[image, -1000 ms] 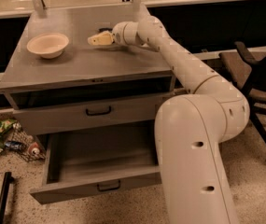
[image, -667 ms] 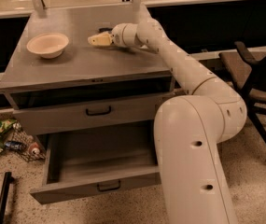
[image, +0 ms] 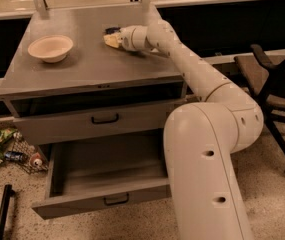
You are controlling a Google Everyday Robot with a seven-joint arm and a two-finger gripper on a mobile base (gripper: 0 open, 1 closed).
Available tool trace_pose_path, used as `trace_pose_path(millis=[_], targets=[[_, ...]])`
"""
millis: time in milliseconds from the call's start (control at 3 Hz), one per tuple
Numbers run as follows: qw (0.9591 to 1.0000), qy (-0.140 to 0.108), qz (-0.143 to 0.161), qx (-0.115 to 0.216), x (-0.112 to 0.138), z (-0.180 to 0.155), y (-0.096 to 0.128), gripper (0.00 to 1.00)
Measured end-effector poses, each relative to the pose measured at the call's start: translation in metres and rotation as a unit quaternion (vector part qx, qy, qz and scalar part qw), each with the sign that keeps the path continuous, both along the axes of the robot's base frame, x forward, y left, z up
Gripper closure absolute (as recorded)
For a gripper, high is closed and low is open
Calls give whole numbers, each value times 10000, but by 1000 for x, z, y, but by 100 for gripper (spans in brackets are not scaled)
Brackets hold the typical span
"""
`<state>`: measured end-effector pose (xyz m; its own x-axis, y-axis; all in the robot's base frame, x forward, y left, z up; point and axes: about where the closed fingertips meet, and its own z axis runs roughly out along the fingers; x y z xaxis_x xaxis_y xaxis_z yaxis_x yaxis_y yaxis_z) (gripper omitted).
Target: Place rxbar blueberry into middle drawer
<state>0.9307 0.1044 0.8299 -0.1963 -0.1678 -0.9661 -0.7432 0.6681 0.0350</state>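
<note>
While middle drawer [image: 82, 205] stands open, gripper [image: 113, 39] at rxbar blueberry [image: 112, 30] on cabinet top [image: 87, 66]; grasp: cannot tell.

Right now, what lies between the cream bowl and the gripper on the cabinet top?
Nothing: the camera view shows bare grey cabinet top between the bowl and the gripper, which sits toward the back edge.

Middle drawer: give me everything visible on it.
The middle drawer is a wide grey tray, metal by its look, pulled far out beneath the upper drawer. Flat bottom, nothing visible inside; narrow front panel with a dark pull handle. The robot arm hides its right end. The gripper is up on the cabinet top, away from it.
</note>
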Motion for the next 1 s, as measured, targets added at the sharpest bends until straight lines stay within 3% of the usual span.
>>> trace_pose_path(millis=[333, 667, 1000], targets=[[9998, -51, 60, -155, -5, 9, -3, 92], [9985, -216, 349, -371, -21, 27, -12, 100], [9935, -437, 975, -390, -58, 55, -15, 100]])
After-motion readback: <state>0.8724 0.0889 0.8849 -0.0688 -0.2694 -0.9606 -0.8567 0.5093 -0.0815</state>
